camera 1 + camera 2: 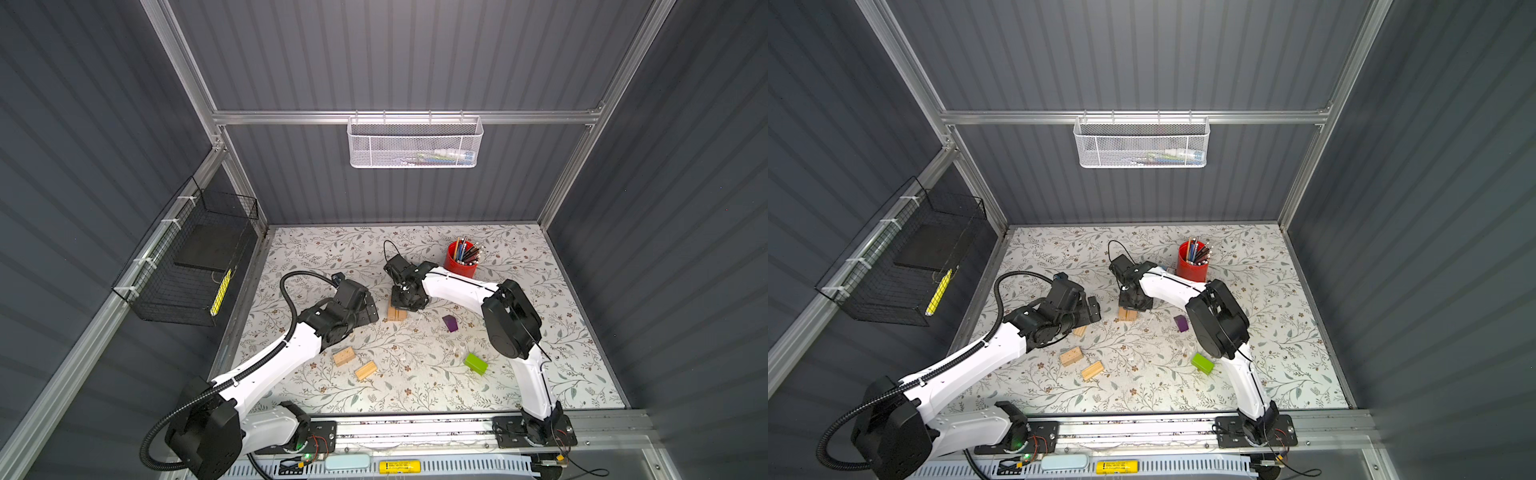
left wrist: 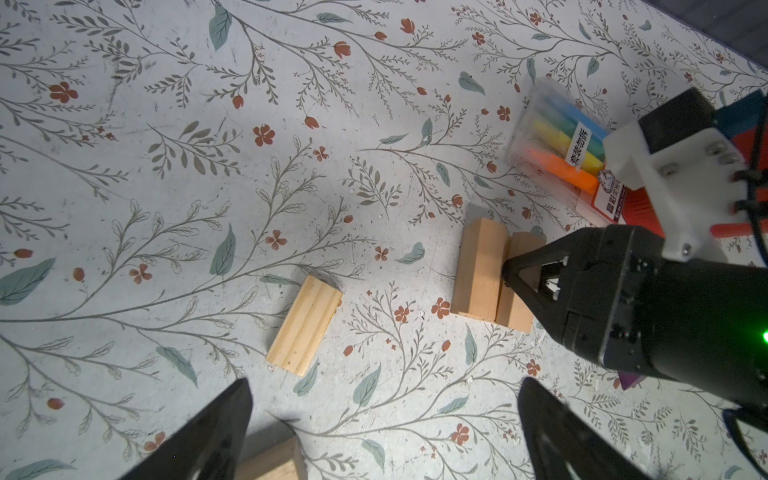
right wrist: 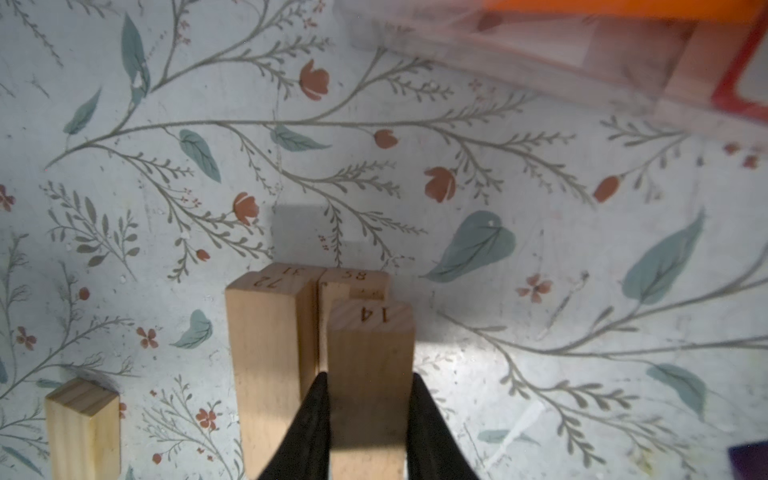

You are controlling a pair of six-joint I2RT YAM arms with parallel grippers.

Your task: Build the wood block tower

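Opening around a tan block (image 3: 370,353), the right gripper (image 3: 368,384) has it between both fingers!
That block stands upright (numbered end facing the wrist camera), just beside the tower (image 1: 397,313), three upright tan blocks mid-table (image 1: 540,257). Left gripper (image 2: 384,386) hangs spread wide above a loose tan block (image 2: 305,326), while the green block (image 1: 476,363) and purple block (image 1: 450,323) lie apart to the right.

In both top views: red pencil cup (image 1: 460,261) right of centre; white mesh basket (image 1: 415,143) upper centre; black wire basket (image 1: 187,266) left
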